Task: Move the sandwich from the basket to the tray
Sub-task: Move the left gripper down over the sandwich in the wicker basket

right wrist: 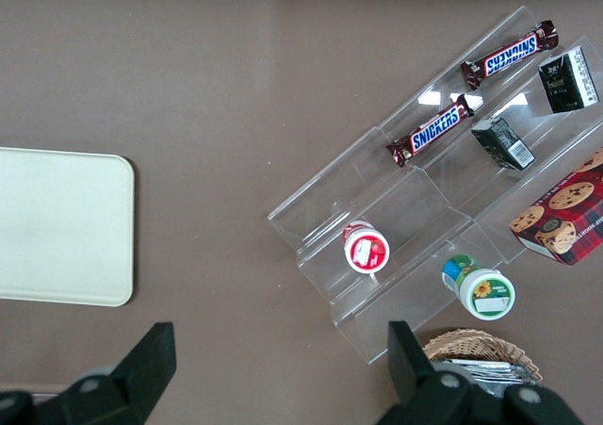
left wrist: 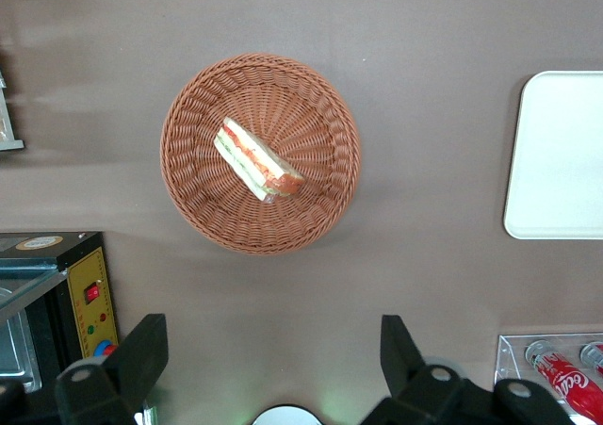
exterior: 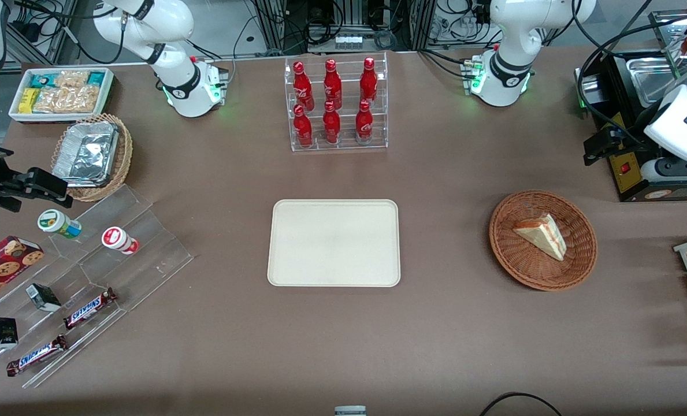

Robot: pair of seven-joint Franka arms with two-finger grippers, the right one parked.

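The sandwich (exterior: 542, 234) lies in the basket (exterior: 574, 271). The tray (exterior: 334, 242) has nothing on it. The gripper (left wrist: 273, 350) hangs wide open, holding nothing, probably high above the basket.

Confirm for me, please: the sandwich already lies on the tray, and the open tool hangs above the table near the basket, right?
Not quite. The sandwich lies in the basket, not on the tray, which the front view shows bare. The open tool does hang above the table near the basket.

Brown table (exterior: 447, 323), cabled racks (exterior: 343, 23)
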